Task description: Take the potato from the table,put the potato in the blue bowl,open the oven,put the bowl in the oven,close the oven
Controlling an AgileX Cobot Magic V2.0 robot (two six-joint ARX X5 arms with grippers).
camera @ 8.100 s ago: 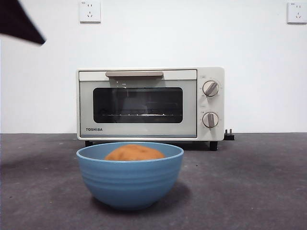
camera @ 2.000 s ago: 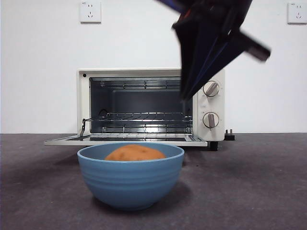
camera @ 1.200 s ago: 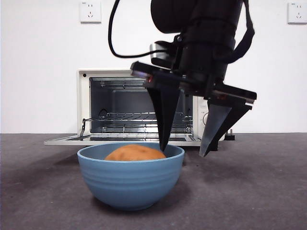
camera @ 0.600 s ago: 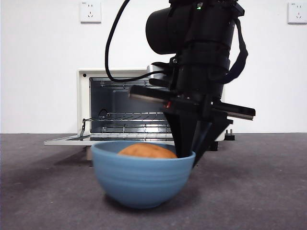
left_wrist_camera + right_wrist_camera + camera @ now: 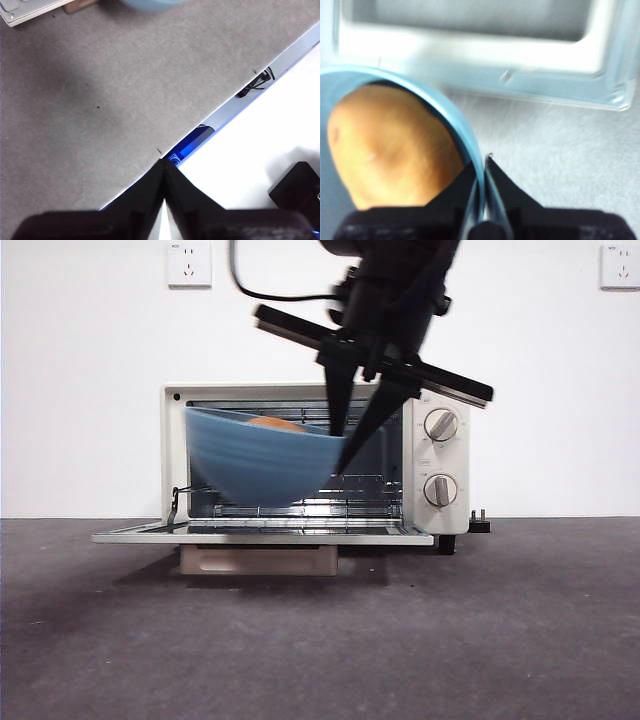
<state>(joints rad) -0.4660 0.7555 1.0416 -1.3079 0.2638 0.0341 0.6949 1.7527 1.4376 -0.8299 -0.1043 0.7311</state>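
The blue bowl (image 5: 262, 458) is now lifted off the table (image 5: 500, 640), tilted, with the potato (image 5: 390, 145) inside. The right gripper (image 5: 345, 435) pinches its rim with 2 jaws. Behind stands the oven (image 5: 436, 455), door open. The left gripper (image 5: 163, 172) is closed, empty.

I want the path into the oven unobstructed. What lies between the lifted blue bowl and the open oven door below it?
Nothing: in the front view only air separates the blue bowl, held by the right claw, from the oven's lowered door.
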